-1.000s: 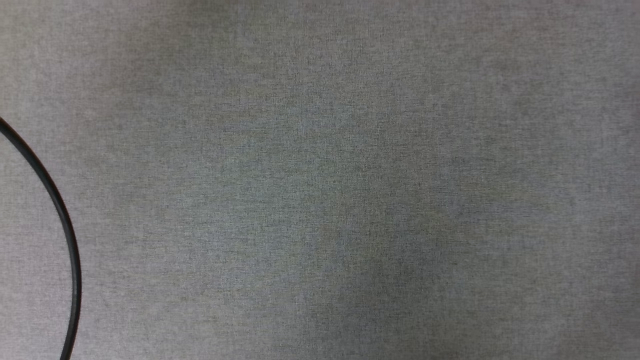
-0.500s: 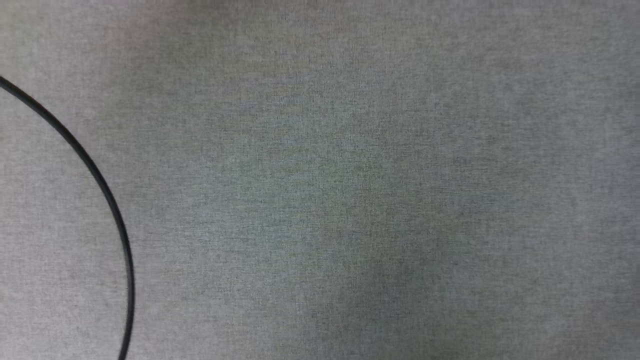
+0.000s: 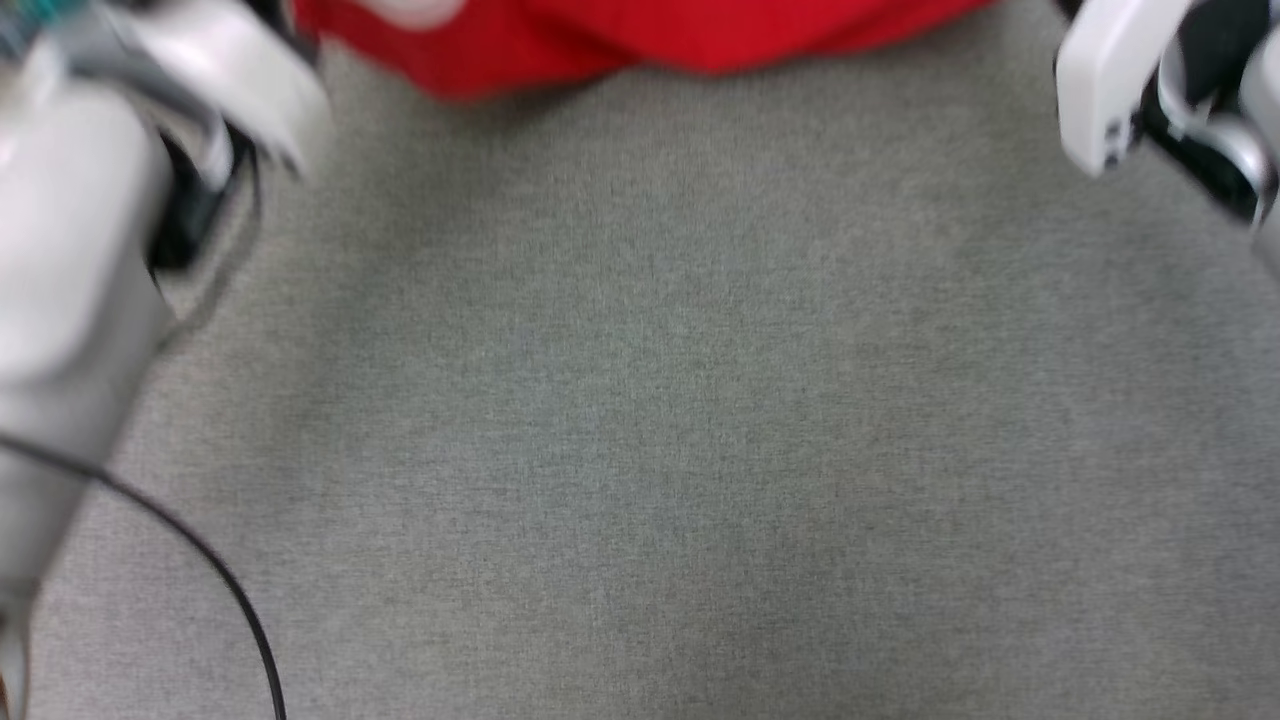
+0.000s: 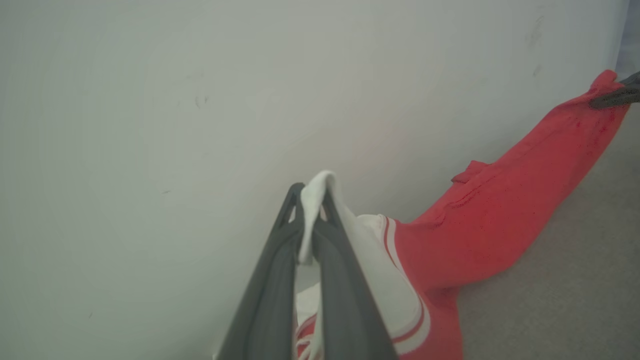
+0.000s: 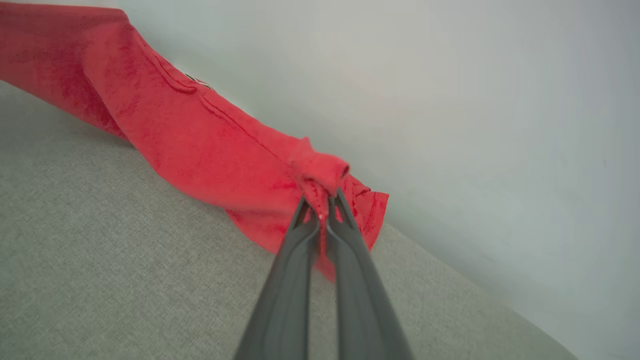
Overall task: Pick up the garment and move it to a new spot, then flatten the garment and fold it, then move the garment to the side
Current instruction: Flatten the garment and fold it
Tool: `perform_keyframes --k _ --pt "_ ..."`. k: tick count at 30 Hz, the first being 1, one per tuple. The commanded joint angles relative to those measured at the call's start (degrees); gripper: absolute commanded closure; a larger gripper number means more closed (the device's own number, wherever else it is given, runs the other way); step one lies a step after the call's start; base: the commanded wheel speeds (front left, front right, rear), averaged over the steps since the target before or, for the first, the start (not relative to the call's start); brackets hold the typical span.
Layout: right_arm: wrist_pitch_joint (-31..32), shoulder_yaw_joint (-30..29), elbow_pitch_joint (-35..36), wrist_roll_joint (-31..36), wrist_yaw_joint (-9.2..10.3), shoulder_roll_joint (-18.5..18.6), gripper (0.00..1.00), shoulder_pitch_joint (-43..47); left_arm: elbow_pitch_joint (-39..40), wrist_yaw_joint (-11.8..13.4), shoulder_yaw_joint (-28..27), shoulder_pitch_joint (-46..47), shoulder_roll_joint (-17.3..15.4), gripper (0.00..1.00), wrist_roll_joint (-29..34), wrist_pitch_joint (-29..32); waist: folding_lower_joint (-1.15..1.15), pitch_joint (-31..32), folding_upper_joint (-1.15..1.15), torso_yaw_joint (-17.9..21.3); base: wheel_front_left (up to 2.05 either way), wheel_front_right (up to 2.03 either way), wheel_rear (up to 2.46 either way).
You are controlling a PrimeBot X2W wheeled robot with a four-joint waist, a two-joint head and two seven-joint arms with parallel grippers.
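The garment point(image 3: 640, 35) is a red shirt with a white, red-striped sleeve, stretched along the top edge of the head view. In the left wrist view my left gripper point(image 4: 311, 197) is shut on the white sleeve of the garment point(image 4: 490, 220), which hangs away to the right and touches the grey surface. My right gripper point(image 5: 320, 200) is shut on a bunched red edge of the garment point(image 5: 200, 140), lifted well above the surface. The right gripper's dark tip point(image 4: 612, 96) also shows at the far end of the cloth in the left wrist view.
A grey woven surface point(image 3: 660, 420) spreads below the garment. A thin black cable point(image 3: 215, 580) curves across its lower left. My pale left forearm point(image 3: 70, 250) and right forearm point(image 3: 1130, 80) stand at the upper corners. A plain pale wall point(image 4: 200, 100) rises behind the surface.
My arms have come down: earlier frames held grey surface and cable, now both forearms and the garment's red lower edge are in view. The cable sits lower and further right.
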State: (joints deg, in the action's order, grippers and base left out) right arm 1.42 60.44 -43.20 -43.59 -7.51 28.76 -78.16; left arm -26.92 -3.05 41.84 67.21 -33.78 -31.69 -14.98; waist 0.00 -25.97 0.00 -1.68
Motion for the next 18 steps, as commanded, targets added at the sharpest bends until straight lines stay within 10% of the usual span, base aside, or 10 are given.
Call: perform_keyframes --k 1,18 --pt "-0.65 0.54 0.47 -0.95 0.04 1.05 1.00 2.27 1.40 0.16 0.43 -3.55 -0.34 1.00 -0.37 -0.27 0.00 2.37 0.00 0.09 0.00 0.00 0.00" --pt "-4.10 9.18 9.73 -11.78 0.04 12.20 1.00 29.54 27.67 11.99 6.34 -48.78 -10.62 1.00 -11.05 3.69 0.00 15.59 0.00 0.46 0.00 0.00 0.00"
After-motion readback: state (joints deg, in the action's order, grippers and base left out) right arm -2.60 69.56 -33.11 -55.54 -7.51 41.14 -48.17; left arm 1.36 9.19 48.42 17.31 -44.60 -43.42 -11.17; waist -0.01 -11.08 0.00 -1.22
